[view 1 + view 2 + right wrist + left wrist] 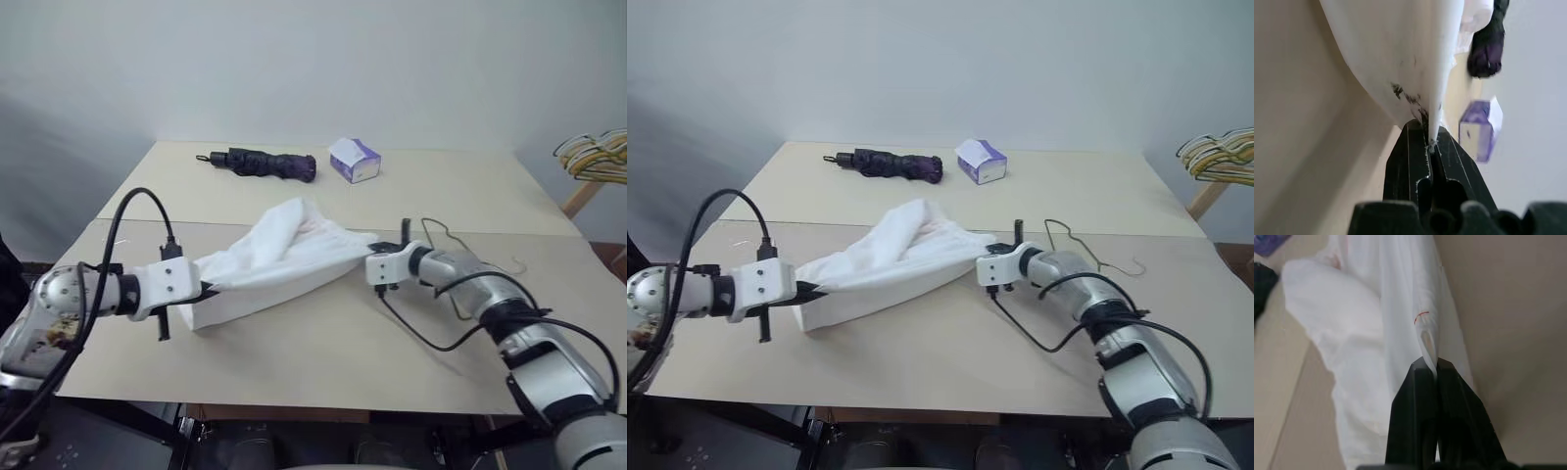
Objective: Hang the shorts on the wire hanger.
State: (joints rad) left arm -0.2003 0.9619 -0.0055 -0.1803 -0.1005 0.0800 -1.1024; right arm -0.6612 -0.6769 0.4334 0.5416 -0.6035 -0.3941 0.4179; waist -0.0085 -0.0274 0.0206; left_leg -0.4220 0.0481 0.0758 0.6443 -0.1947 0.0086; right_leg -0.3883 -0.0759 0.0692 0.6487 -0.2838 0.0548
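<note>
A pair of white shorts (279, 257) is hanging stretched between the robot's two grippers above a pale bench (323, 352). The left gripper (208, 290) is pinching one end of the cloth, with its two black fingers (1418, 411) pressed tightly together on a fold of the fabric. The right gripper (373, 257) is pinching the opposite end, its fingers (1410, 156) also squeezed together on a thin edge of the cloth, close to some small dark marks on the fabric. Between the two grips the shorts are bunching upward into a soft hump in the middle, while a lower flap near the left gripper is drooping down and touching the bench.

The wire hanger (1087, 250), thin and dull brass in colour, is lying flat on the bench just behind the right arm, apart from the shorts. Farther back on the bench a dark folded umbrella (263, 163) is lying on its side, and a small purple and white box (354, 160) is sitting just beside it. A bunch of yellow and pale hangers (596, 155) is hanging at the far right edge, well apart from the bench.
</note>
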